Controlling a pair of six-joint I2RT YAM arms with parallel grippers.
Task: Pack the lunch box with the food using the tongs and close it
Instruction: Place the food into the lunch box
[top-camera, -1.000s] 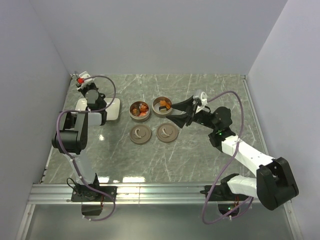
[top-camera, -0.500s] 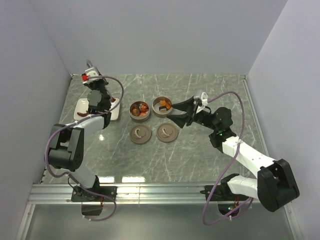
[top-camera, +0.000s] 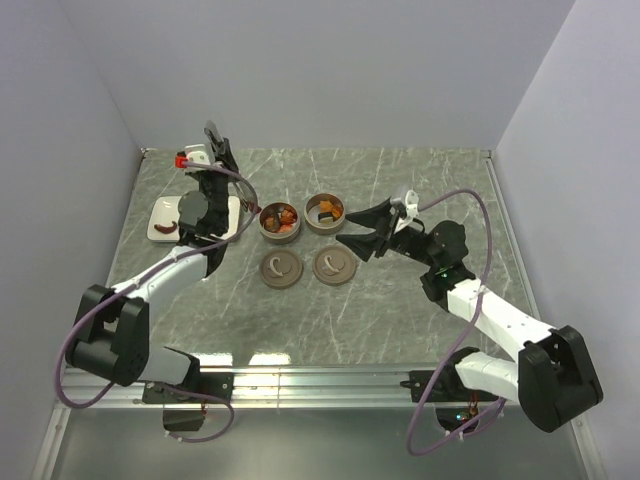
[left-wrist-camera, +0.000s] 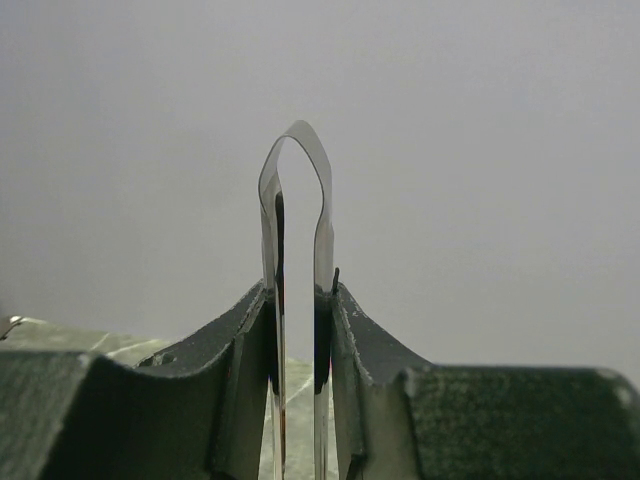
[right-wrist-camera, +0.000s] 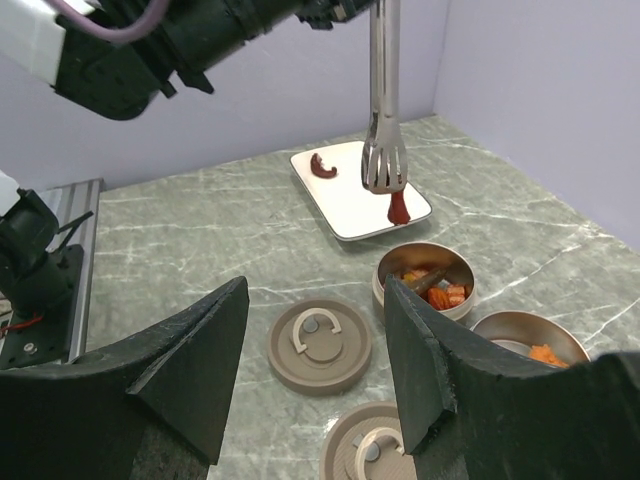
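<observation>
Steel tongs (right-wrist-camera: 383, 100) hang upright over a grey marbled table (right-wrist-camera: 200, 230). The left gripper (left-wrist-camera: 297, 300) holds them partway up, its fingers pressing the two arms close together with only a thin gap, and the looped spring end stands above the fingers. That squeeze keeps a red-brown piece of food (right-wrist-camera: 397, 207) pinched at the slotted tips, where it dangles over the edge of the white plate (right-wrist-camera: 345, 205) on the side facing the tins. A second red-brown piece (right-wrist-camera: 322, 165) lies on the plate. The lunch box is two round metal tins, both open. The first tin (right-wrist-camera: 424, 308), nearer the plate, holds orange and red-brown pieces, and the second tin (right-wrist-camera: 505, 325) shows orange ones. Two lids (right-wrist-camera: 318, 345) lie flat on the table beside the tins, on the side nearer the arms, handles up. They were probably parked there so the tins can be filled first and capped afterwards. The right gripper (right-wrist-camera: 315, 290) hovers to the right of tins and lids, jaws spread wide with nothing between them. It seems to be keeping clear of the tongs until the lids are needed.
</observation>
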